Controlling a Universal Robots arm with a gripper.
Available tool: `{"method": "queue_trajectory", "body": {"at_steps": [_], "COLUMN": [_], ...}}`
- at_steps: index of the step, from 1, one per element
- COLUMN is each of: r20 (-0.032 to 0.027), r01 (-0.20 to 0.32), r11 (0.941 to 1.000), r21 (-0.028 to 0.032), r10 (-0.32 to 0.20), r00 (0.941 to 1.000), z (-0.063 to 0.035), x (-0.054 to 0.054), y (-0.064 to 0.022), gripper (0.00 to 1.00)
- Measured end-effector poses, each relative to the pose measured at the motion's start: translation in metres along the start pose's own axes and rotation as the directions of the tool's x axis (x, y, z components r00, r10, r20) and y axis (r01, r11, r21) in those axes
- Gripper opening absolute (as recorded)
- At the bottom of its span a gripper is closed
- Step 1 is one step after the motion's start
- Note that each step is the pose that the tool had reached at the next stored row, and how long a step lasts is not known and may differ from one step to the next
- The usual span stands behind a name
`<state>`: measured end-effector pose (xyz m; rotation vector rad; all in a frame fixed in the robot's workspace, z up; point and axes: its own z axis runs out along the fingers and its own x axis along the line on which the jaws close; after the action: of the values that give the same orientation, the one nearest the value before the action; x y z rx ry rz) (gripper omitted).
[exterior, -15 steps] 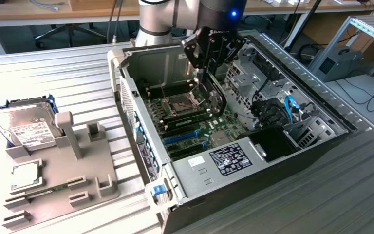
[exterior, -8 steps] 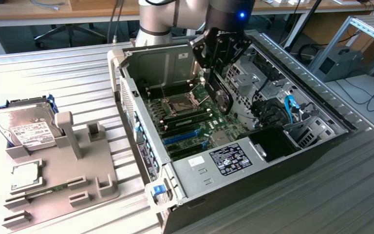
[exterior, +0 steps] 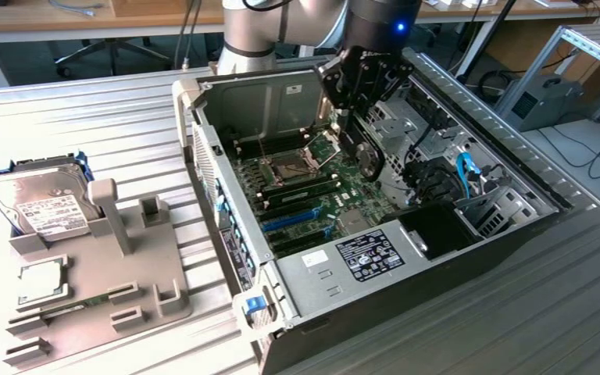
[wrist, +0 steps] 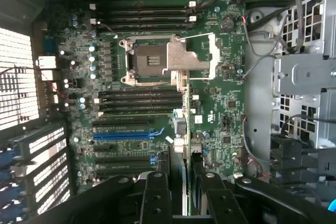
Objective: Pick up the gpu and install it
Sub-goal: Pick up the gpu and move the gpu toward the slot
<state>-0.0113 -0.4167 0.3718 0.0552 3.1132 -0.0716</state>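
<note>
Exterior view
Gripper: the gripper (exterior: 355, 117) is hovering over the open computer case (exterior: 508, 180), its fingers pinching the gpu (exterior: 371, 156) by its upper edge.
Gpu: it is hanging on edge above the motherboard (exterior: 311, 187), beside the CPU socket (exterior: 284, 166) and clear of the board, so it is not seated in any slot.
Step in hand: judging by this, the card is being carried toward the expansion slots, which are lying nearer the camera around the blue slot (exterior: 290, 219).
Doing it well: the card's lower edge is needing to be turned parallel to the chosen slot, with the bracket end facing the case's rear wall. A tilted card risks catching on the slot walls.
Materials: the card is showing a thin, black, matte face. The case is bare grey sheet metal, and the table is ribbed aluminium.
Off to the exterior view's left: a silver hard drive (exterior: 44, 203) is leaning in a grey moulded holder (exterior: 112, 258).

Wrist view
Gripper: black fingers (wrist: 155, 198) are clamping the gpu (wrist: 184, 177), which is showing edge-on as a narrow dark strip.
Target area: the blue slot (wrist: 128, 134) and the black slots (wrist: 126, 158) are lying just beside the card's edge, running crosswise to it.
Textures: the green board is looking densely studded with silver capacitors, and the socket's metal frame (wrist: 178, 59) is shining.
Caution: loose cables (wrist: 252, 51) are trailing near the drive cage.
</note>
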Motion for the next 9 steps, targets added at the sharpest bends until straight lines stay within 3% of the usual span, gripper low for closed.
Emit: {"method": "queue_trajectory", "body": {"at_steps": [9], "r20": [-0.0001], "r01": [0.000], "r11": [1.0000], "r21": [0.0002], "r10": [0.000], "r00": [1.0000], "z": [0.0004], "x": [-0.0008], "y": [0.0006], "gripper": [0.27]}}
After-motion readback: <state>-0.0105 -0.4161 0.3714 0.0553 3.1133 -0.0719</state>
